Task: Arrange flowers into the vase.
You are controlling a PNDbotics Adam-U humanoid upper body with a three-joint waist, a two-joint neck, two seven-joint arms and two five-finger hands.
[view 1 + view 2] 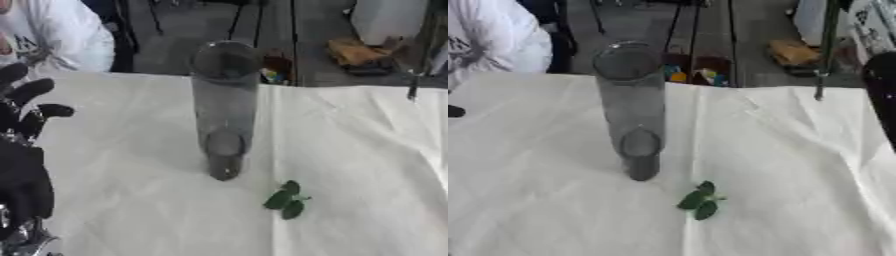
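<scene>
1. A tall, clear glass vase (224, 107) is standing upright near the middle of the table, toward its far edge. It is a tapering vessel with a narrower foot, a round open mouth and a smoky grey tint, and its thicker base is showing through the wall as a dark disc.
2. A white tablecloth (367, 150) is covering the table; its fabric is looking matte and softly creased, with a straight fold line running from the far edge toward the near edge just right of the vase.
3. A small sprig of green leaves (286, 201) is lying flat on the cloth, nearer the near edge and a little right of the vase base, apart from it. The leaves are oval and dark green.
4. The left hand (24, 150) is showing at the table's left edge in the left eye view, black, palm low and fingers pointing up and spread apart, holding nothing and touching neither vase nor leaves.
5. A dark shape at the right edge of the right eye view may be the right arm; no right hand is showing.
</scene>
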